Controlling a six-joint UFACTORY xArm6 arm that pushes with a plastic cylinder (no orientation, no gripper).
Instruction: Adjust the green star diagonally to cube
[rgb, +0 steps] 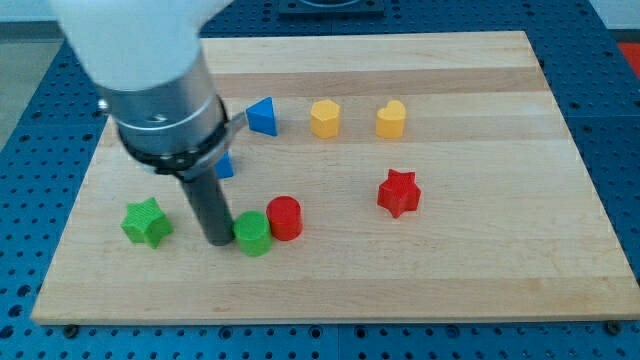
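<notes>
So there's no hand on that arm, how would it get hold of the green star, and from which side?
It can't grip; it only pushes. My tip sits between the green star and the green cylinder, on the star's right. The blue cube, partly hidden by the arm, lies up and right of the star. I'd probably press a flat notch between two points on its lower-left side.

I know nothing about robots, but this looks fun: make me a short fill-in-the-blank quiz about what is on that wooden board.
1. The green star lies to the view's ____ of my tip.
2. The green cylinder touches a cylinder coloured ____.
3. The hexagon and heart near the view's top are both ____.
4. The red star lies toward the view's ____ of the red cylinder.

Missing words: left; red; yellow; right
</notes>
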